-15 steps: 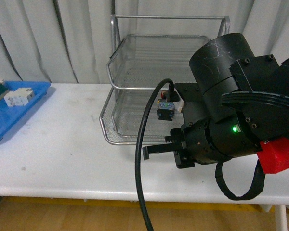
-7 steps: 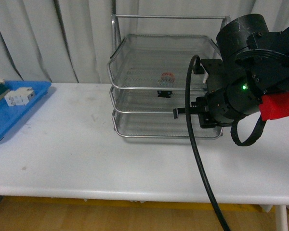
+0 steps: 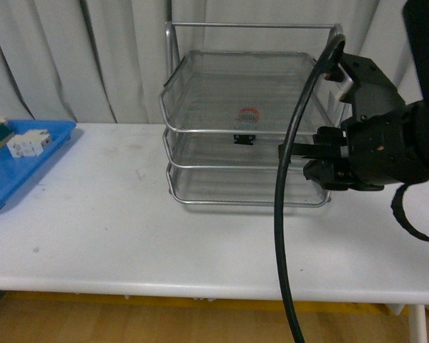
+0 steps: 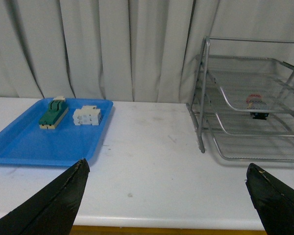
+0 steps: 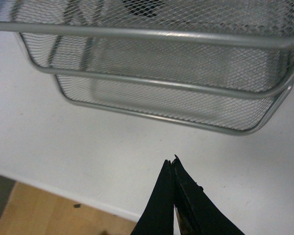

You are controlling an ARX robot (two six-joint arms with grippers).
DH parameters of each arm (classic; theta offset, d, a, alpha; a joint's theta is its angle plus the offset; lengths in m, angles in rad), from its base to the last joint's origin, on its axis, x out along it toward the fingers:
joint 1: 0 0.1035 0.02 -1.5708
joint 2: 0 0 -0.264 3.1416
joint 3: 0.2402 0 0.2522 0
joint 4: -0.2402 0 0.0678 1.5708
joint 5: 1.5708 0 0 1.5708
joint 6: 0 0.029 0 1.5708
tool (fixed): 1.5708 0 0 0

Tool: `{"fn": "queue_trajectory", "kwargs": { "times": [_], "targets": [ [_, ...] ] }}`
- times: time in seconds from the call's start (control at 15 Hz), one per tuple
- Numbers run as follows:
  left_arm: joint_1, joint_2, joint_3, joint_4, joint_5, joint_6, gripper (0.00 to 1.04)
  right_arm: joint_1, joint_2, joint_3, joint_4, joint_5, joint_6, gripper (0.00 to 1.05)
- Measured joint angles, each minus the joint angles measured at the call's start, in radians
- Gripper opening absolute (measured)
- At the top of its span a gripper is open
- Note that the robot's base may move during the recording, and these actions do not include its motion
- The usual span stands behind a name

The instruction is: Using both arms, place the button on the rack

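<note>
Two arms are in play, but only the right gripper (image 3: 289, 151) is close to the rack (image 3: 247, 136); its fingers are pressed together with nothing between them, which the right wrist view shows plainly as a single closed black tip (image 5: 172, 169) hanging over the white table (image 3: 114, 229) just in front of the lowest tray's rim. The button (image 3: 247, 126) lies beyond and above those fingertips, sitting on the middle tier of the rack, red cap up and dark body below, seen through the mesh. From the fingers it is further into the rack and off toward the left arm's side, with the wire front rims between them.

Left gripper (image 4: 166, 196) has its fingers spread wide apart, empty, and it stands well back from the rack, nearer the blue tray (image 4: 24, 142) that holds a green switch block (image 4: 53, 113) and a white terminal block (image 4: 87, 116). From its fingers the button is far off, ahead and to the right-arm side.

Judging by how things lie, the button is already placed and all tiers sit flush, so what remains looks like backing the right arm clear.
</note>
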Motion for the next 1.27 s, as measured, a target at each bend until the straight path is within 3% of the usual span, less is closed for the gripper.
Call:
{"fn": "queue_trajectory", "kwargs": {
  "times": [0.2,0.27,0.33,0.4,0.53,0.6,0.8,0.87,1.27],
  "targets": [
    [0.000,0.000,0.000,0.000,0.000,0.000,0.98,-0.058,-0.223,-0.235,0.150,-0.042,0.032,0.02],
    [0.000,0.000,0.000,0.000,0.000,0.000,0.98,-0.084,-0.291,-0.331,0.283,-0.012,0.021,0.02],
    [0.000,0.000,0.000,0.000,0.001,0.000,0.98,-0.116,-0.339,-0.457,0.545,0.133,-0.039,0.02],
    [0.000,0.000,0.000,0.001,0.000,0.000,0.98,-0.165,-0.403,-0.571,0.686,0.182,-0.090,0.02],
    [0.000,0.000,0.000,-0.003,0.000,0.000,0.98,-0.243,-0.491,-0.671,0.760,0.161,-0.124,0.02],
    [0.000,0.000,0.000,-0.001,-0.003,0.000,0.98,-0.309,-0.643,-0.762,0.758,0.163,-0.144,0.02],
    [0.000,0.000,0.000,0.000,-0.001,0.000,0.98,-0.293,-0.869,-0.890,0.676,0.138,-0.171,0.02],
    [0.001,0.000,0.000,-0.001,0.000,0.000,0.98,-0.293,-0.871,-0.924,0.743,0.138,-0.176,0.02],
    [0.001,0.000,0.000,0.000,0.000,0.000,0.98,-0.293,-1.166,-0.978,0.476,0.138,-0.177,0.02]
  ]
}}
